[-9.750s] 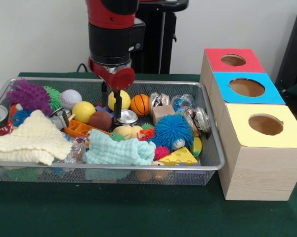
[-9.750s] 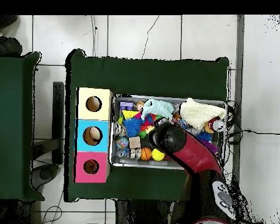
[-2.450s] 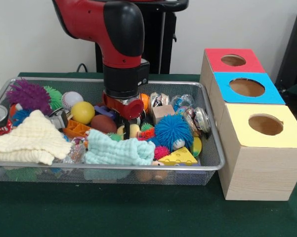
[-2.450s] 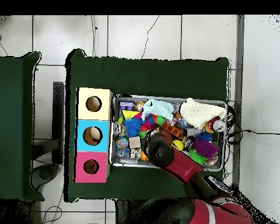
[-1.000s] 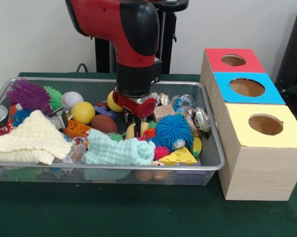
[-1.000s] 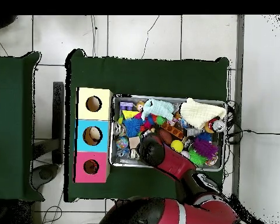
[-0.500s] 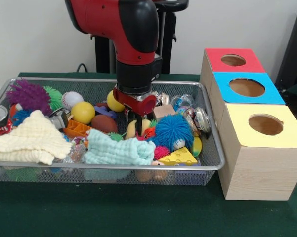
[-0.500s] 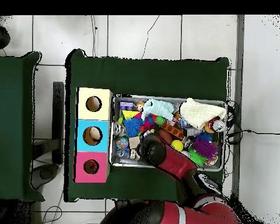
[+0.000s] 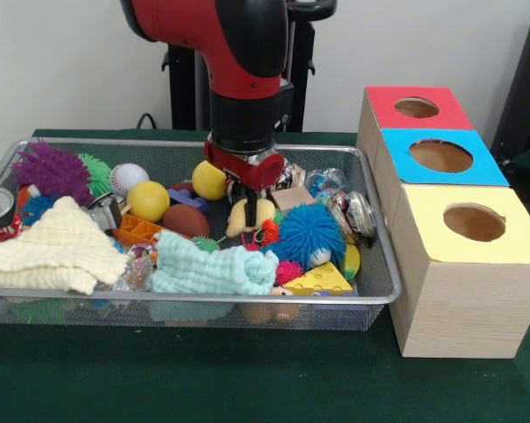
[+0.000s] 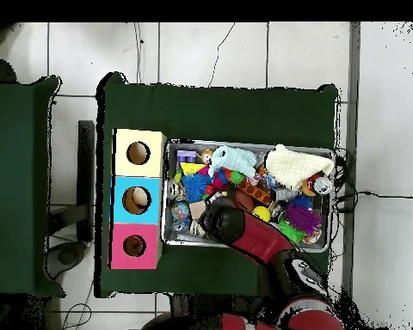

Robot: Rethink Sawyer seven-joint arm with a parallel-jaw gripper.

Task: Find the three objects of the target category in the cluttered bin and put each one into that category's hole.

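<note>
On a green-clothed table [image 9: 247, 388] over pale floor tiles [image 10: 210, 51], a wire bin [image 9: 370, 291] of toys sits beside three wooden boxes [image 9: 463, 264], topped yellow, blue and red, one round hole each. In the bin's middle, the gripper [image 9: 250, 210] is clamped on a pale yellow toy [image 9: 251, 217] lying crosswise, low among the others.
</note>
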